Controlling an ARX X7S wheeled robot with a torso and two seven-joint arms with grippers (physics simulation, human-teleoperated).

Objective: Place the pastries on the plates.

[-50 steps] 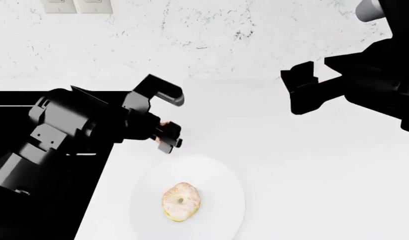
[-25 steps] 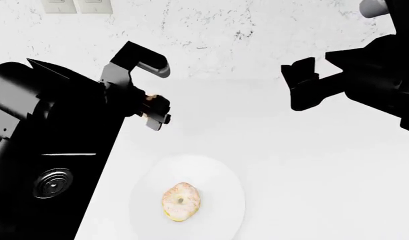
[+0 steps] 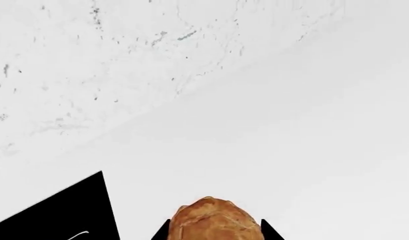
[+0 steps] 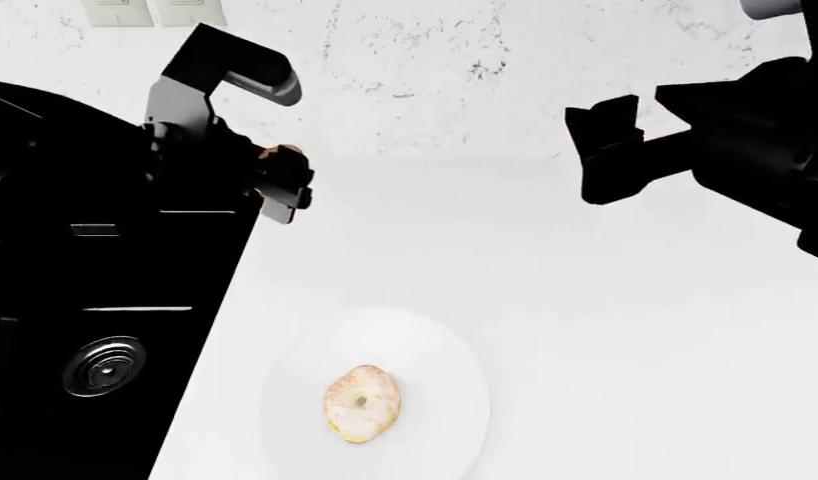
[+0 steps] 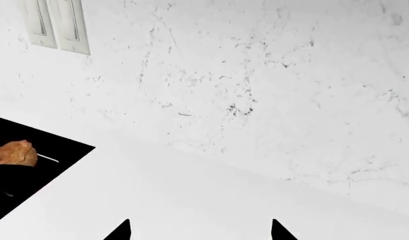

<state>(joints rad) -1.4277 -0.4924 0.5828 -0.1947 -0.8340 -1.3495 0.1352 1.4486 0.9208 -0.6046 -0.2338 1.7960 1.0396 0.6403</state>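
The pale iced ring doughnut (image 4: 362, 403) lies on the plain white plate (image 4: 436, 350) at the counter's front. My left gripper (image 4: 284, 182) is shut on the golden-brown bun (image 3: 214, 220), held in the air above the counter's left edge beside the black sink; the bun also shows in the head view (image 4: 278, 154) and the right wrist view (image 5: 12, 153). My right gripper (image 4: 607, 168) is open and empty, raised at the right above the counter; its tips show in the right wrist view (image 5: 199, 230). The red-ringed plate is out of view.
A black sink (image 4: 102, 300) with a round drain (image 4: 100, 366) lies to the left of the white counter (image 4: 623, 330). A marbled white wall (image 4: 449, 70) with switch plates (image 4: 156, 12) stands behind.
My left arm has risen and moved back and to the left with the bun, from just above the plate's far edge to the sink's edge. The right arm has barely moved.
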